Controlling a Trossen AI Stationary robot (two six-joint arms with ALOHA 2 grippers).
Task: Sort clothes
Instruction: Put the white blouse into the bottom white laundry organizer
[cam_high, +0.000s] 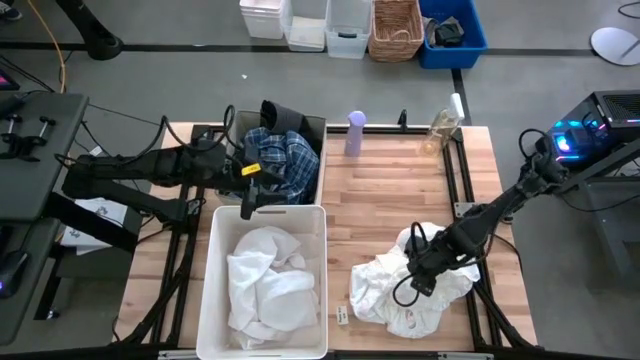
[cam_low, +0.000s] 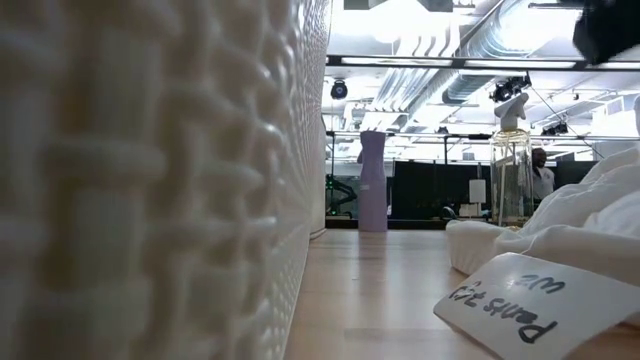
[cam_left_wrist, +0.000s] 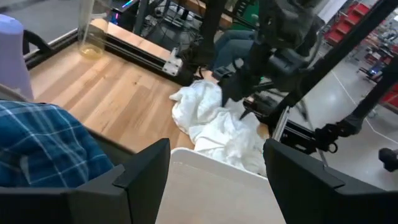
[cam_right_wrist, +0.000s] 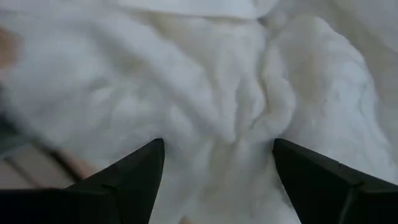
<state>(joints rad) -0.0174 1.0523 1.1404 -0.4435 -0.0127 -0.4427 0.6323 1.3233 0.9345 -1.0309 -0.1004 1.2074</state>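
Note:
A pile of white clothes (cam_high: 385, 290) lies on the wooden table at the near right; it also shows in the left wrist view (cam_left_wrist: 211, 121). My right gripper (cam_high: 418, 278) stands over it, open, its fingers just above or at the cloth (cam_right_wrist: 217, 93). More white clothes (cam_high: 265, 285) lie in the white bin (cam_high: 265, 208). A blue-and-white plaid garment (cam_high: 282, 162) and a dark grey one (cam_high: 285, 115) lie in a dark bin (cam_high: 322, 150) behind it. My left gripper (cam_high: 250, 195) is open and empty above the white bin's far rim (cam_left_wrist: 205, 158), beside the plaid cloth (cam_left_wrist: 43, 146). My right gripper points down at the top of the white pile with its fingers (cam_right_wrist: 140, 168) spread wide. A crumpled fold (cam_right_wrist: 249, 118) lies between them. I cannot tell whether the tips touch the cloth.
A lilac bottle (cam_high: 354, 133) and a clear spray bottle (cam_high: 440, 130) stand at the table's far edge. A paper tag (cam_low: 520, 300) lies by the white pile. Bare wood lies between the bins and the pile. Baskets and boxes stand on the floor beyond the table.

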